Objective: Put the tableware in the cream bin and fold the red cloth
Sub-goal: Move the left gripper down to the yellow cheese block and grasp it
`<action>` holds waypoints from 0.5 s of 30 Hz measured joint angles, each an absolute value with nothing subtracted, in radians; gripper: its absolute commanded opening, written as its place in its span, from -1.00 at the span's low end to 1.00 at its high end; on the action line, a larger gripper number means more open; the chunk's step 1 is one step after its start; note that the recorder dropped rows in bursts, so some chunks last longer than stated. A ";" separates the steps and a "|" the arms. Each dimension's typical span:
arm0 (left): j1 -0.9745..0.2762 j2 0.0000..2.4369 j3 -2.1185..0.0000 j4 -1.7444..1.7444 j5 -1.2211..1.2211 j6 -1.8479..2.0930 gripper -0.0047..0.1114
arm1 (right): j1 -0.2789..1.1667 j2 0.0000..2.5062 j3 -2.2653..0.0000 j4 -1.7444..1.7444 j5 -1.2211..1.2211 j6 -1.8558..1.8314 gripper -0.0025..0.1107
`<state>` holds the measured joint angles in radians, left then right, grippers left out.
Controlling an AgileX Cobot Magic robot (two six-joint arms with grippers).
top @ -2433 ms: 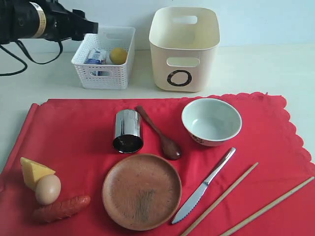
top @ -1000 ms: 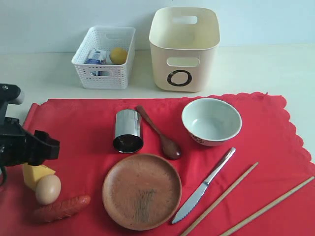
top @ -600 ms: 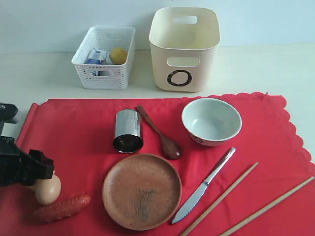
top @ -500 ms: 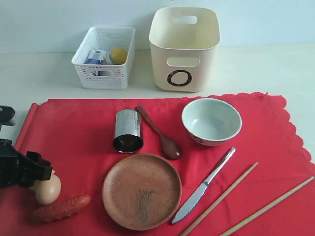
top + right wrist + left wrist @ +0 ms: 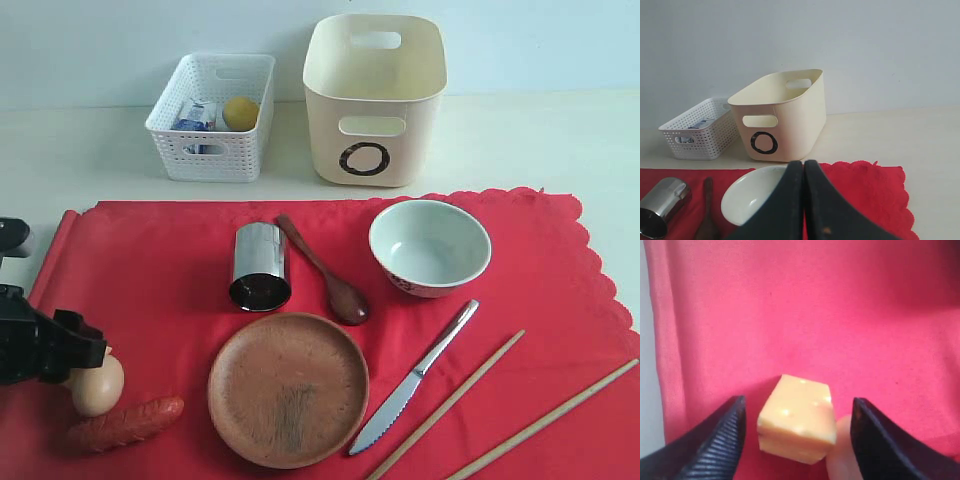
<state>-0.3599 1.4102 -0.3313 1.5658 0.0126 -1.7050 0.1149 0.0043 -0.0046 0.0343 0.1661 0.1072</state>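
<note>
– Can you see what the left gripper (image 5: 797,403) is doing from where you stand?

– Only part of it. From the front it is a dark shape at the near left edge, and it blocks almost all of the cheese (image 5: 797,425). Its own camera shows more: the jaws stand apart, one on each side of the yellow block, with red showing in both gaps. Nothing is grasped.

– And the pale lump beside the block?

– That is the egg (image 5: 97,385), cut off by the frame up close. The sausage (image 5: 125,423) lies just in front of it.

– The other arm?

– It is out of sight from the front. In its wrist view the right gripper (image 5: 804,170) is clenched, finger against finger, with nothing between them.

– Is the tableware in the tub?

– No. It is all out on the red cloth (image 5: 160,270): the steel cup (image 5: 260,265) on its side, the wooden spoon (image 5: 322,272) beside it, the bowl (image 5: 475,240), the brown plate (image 5: 288,390) and the knife (image 5: 415,380). The chopsticks (image 5: 450,402) run off the near edge, and so does the cloth.

– And the cream bin (image 5: 420,130)?

– It stands behind the cloth on the bare table. I cannot see its floor. Next to it is the white basket (image 5: 215,155), holding a carton (image 5: 197,113) and a lemon (image 5: 240,112), both half hidden by its wall.
</note>
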 measured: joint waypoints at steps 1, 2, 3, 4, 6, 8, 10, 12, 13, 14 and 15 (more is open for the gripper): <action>-0.360 1.410 -0.331 1.566 0.011 -1.705 0.10 | 0.115 0.004 -0.005 0.034 0.166 0.107 -0.96; -0.360 1.410 -0.331 1.566 0.011 -1.705 0.10 | 0.115 0.004 -0.005 0.034 0.166 0.107 -0.96; -0.360 1.410 -0.331 1.566 0.011 -1.705 0.09 | 0.115 0.004 -0.005 0.034 0.166 0.107 -0.96; -0.360 1.410 -0.331 1.566 0.011 -1.705 0.06 | 0.115 0.004 -0.005 0.034 0.166 0.107 -0.96; -0.360 1.410 -0.331 1.566 0.011 -1.705 -0.07 | 0.115 0.004 -0.005 0.034 0.166 0.107 -0.96; -0.360 1.410 -0.331 1.566 0.011 -1.705 -0.26 | 0.115 0.004 -0.005 0.034 0.166 0.107 -0.96; -0.360 1.410 -0.331 1.566 0.011 -1.705 -0.48 | 0.115 0.004 -0.005 0.034 0.166 0.107 -0.96; -0.360 1.410 -0.331 1.566 0.011 -1.705 -0.73 | 0.115 0.004 -0.005 0.034 0.166 0.107 -0.96; -0.360 1.410 -0.331 1.566 0.011 -1.705 -0.85 | 0.115 0.004 -0.005 0.034 0.166 0.107 -0.96; -0.360 1.410 -0.331 1.566 0.011 -1.705 -0.92 | 0.115 0.004 -0.005 0.034 0.166 0.107 -0.96; -0.360 1.410 -0.331 1.566 0.011 -1.705 -0.92 | 0.115 0.004 -0.005 0.034 0.166 0.107 -0.96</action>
<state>-0.3599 1.4102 -0.3313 1.5658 0.0108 -1.7050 0.1149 0.0043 -0.0046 0.0343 0.1661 0.1072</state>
